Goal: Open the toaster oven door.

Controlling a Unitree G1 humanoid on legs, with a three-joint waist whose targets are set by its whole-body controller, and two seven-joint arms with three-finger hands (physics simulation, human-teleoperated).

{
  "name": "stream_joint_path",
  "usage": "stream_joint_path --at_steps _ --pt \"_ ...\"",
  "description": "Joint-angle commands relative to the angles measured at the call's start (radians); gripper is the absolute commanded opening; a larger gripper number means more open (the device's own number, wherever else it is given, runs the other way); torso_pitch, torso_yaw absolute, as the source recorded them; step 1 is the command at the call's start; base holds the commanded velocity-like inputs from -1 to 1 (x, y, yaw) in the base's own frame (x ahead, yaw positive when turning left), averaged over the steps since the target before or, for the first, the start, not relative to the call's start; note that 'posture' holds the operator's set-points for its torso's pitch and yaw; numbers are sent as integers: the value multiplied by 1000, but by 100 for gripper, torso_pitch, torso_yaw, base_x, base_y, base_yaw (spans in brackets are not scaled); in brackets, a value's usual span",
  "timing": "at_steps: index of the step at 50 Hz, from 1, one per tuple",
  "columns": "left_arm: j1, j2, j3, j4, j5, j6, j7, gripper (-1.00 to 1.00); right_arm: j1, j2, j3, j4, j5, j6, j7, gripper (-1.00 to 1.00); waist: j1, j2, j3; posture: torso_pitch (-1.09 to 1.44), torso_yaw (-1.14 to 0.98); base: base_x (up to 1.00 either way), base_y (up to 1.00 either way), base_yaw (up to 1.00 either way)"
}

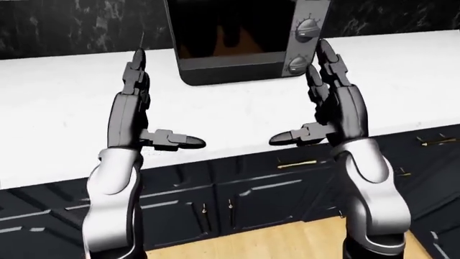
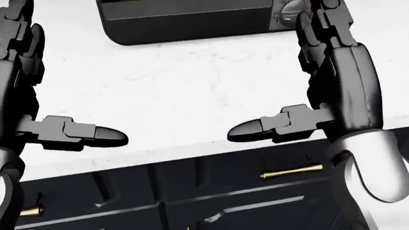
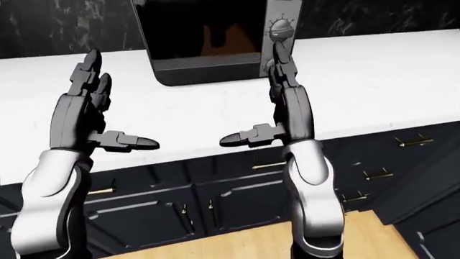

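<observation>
The toaster oven (image 1: 244,38) stands on the white counter (image 1: 64,108) at the top middle of the left-eye view, its dark glass door (image 1: 230,27) shut, two knobs (image 1: 308,27) on its right side. My left hand (image 1: 155,102) is open, fingers up and thumb pointing right, below and left of the oven. My right hand (image 1: 306,100) is open, fingers up just below the lower knob, thumb pointing left. Neither hand touches the oven. The head view shows only the oven's lower part (image 2: 185,21).
Dark cabinets with brass handles (image 1: 296,163) run under the counter's near edge. A black marbled wall (image 1: 71,27) rises behind the counter. Wooden floor (image 1: 273,240) shows at the bottom of the left-eye view.
</observation>
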Motion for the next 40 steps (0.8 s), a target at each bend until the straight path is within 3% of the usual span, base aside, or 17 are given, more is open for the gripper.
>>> stream_joint_path --at_steps 1,4,6,8,11,12,15,19,22,23,27,28,29,31,36,37,40 --pt "-18 9 2 -22 2 -18 2 100 -16 -2 -11 -22 -4 -18 -3 100 -2 0 -28 0 0 1 44 0" --pt "-21 8 2 -23 1 -16 1 100 -16 2 -14 -21 -4 -36 -10 100 0 -26 -16 0 0 0 30 0" --pt "-21 9 4 -24 1 -14 0 100 -20 0 -18 -28 7 -33 -16 100 4 13 -30 0 0 0 0 0" --pt "-22 11 7 -26 -1 -12 0 100 -16 -6 -14 -27 2 -38 -8 100 1 62 -14 0 0 0 0 0" --pt "-16 13 10 -30 -2 -13 0 100 -7 -5 -10 -31 -4 -43 -2 100 7 69 -23 0 0 0 21 0" --pt "-15 10 6 -29 -2 -15 2 100 -3 -4 -12 -33 -5 -44 -2 100 9 64 -17 0 0 0 70 0" --pt "-18 8 2 -25 -2 -17 1 100 -14 -3 -19 -35 3 -39 -7 100 -5 -39 25 0 0 0 66 0" --pt "-12 6 1 -30 0 -18 0 100 7 0 -15 -34 3 -59 -6 100 -13 93 -13 0 0 1 8 0" --pt "-12 7 4 -29 0 -20 0 100 4 -2 -10 -33 -3 -62 1 100 -10 108 -3 0 0 10 8 0" --pt "-10 7 2 -28 0 -23 0 100 9 -1 -6 -33 -8 -67 4 100 -2 109 -3 0 0 18 48 0" --pt "-6 6 2 -25 1 -28 0 100 17 3 -9 -34 -10 -72 7 100 11 8 29 0 0 17 51 0" --pt "-3 4 0 -27 1 -28 0 100 20 3 -10 -37 -9 -72 9 100 11 -31 16 0 0 16 51 0" --pt "-1 4 1 -29 1 -29 0 100 22 4 -12 -38 -7 -71 10 100 -12 -6 16 0 0 17 51 0" --pt "-4 4 1 -35 2 -22 -2 100 25 7 -17 -35 -2 -78 1 100 -7 -24 7 0 0 17 32 0" --pt "-10 1 5 -35 -1 -22 4 100 10 8 -18 -24 16 -79 -18 100 -14 84 11 0 0 0 0 0" --pt "-8 1 2 -31 0 -29 7 100 10 7 -17 -20 16 -84 -20 100 -12 40 13 0 0 0 0 0" --pt "-14 -1 7 -29 -15 -32 15 100 8 6 -14 -18 18 -83 -21 100 2 28 -1 0 0 0 0 0"
